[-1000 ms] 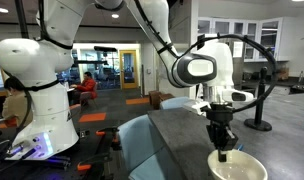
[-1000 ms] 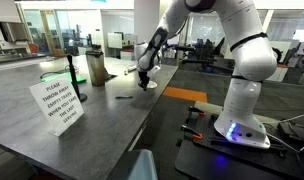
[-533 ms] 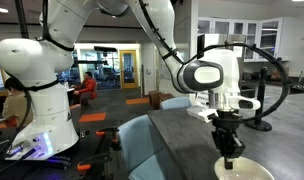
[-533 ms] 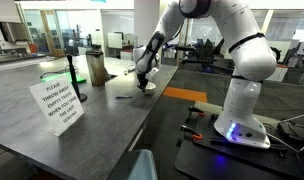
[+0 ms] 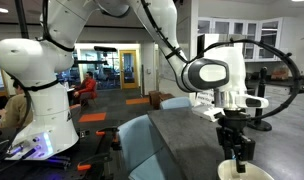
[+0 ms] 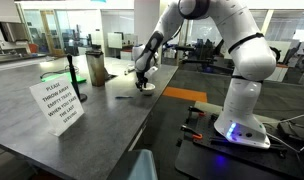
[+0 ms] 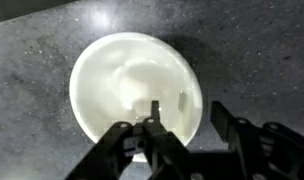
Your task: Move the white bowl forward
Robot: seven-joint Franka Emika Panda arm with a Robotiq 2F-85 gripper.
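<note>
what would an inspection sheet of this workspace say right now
surface: dark speckled countertop, no spills seen
job's things: white bowl upright, looks empty
clutter: printed paper sign, tall cylindrical container, black stand, all apart from the bowl
gripper: gripper down at the bowl, jaws apart, straddling its rim in the wrist view
cables: black cable loop at the wrist, off the counter
surroundings: open office; seated person in red in the background
</note>
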